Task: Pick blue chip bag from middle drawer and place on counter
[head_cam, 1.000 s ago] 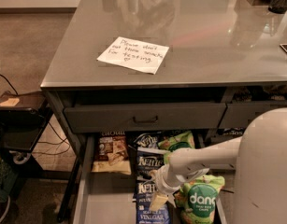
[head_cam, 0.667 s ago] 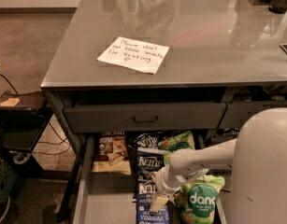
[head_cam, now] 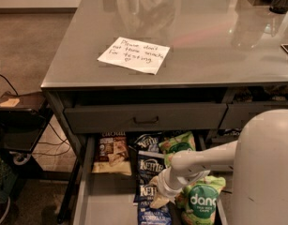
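Observation:
The middle drawer point(head_cam: 103, 205) is pulled open below the counter point(head_cam: 204, 41). Three blue chip bags lie in a row down its middle: one at the back point(head_cam: 144, 142), one in the middle point(head_cam: 150, 167) and one at the front point(head_cam: 153, 215). My gripper point(head_cam: 158, 198) reaches in from the right on a white arm point(head_cam: 200, 161). It sits low over the row, between the middle and front blue bags. It hides part of them.
A brown-and-white snack bag point(head_cam: 111, 153) lies at the drawer's left. Green dang bags lie at the back point(head_cam: 178, 143) and front right point(head_cam: 202, 203). A shut drawer front with a handle point(head_cam: 146, 121) is above. A white note point(head_cam: 134, 55) lies on the counter. A dark cart point(head_cam: 17, 121) stands at the left.
The gripper stays at the same spot over the blue bags. My white body at the right has shifted slightly left.

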Controlling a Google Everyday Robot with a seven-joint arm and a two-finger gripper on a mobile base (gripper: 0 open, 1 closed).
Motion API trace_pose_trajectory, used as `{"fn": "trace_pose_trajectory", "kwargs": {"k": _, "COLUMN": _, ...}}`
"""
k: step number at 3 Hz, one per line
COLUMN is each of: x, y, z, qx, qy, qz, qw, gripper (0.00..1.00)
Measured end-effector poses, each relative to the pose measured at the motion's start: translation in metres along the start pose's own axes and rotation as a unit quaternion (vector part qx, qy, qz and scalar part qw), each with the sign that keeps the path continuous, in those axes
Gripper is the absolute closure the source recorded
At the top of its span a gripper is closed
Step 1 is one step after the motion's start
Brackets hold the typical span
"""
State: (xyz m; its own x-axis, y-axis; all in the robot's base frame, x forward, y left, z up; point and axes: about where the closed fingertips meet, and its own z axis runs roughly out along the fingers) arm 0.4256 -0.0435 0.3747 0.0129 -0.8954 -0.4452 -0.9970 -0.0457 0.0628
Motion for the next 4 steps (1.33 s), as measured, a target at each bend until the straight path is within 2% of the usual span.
{"fn": "trace_pose_trajectory", "kwargs": {"k": 1, "x": -0.010, "y": 0.004, "z": -0.009, "qx": 0.003, "qy": -0.010, "qz": 0.000, "qw": 0.9999, "gripper": 0.89}}
{"fn": "trace_pose_trajectory", "kwargs": {"k": 2, "x": -0.029, "y": 0.005, "z": -0.031, "qx": 0.011, "qy": -0.027, "qz": -0.002, "qw": 0.9996, "gripper": 1.00}}
{"fn": "trace_pose_trajectory", "kwargs": {"k": 3, "x": -0.053, "y": 0.001, "z": -0.062, "qx": 0.021, "qy": -0.055, "qz": -0.002, "qw": 0.9983, "gripper": 1.00}}
{"fn": "trace_pose_trajectory", "kwargs": {"k": 4, "x": -0.081, "y": -0.009, "z": -0.101, "qx": 0.023, "qy": -0.110, "qz": 0.012, "qw": 0.9936, "gripper": 1.00}}
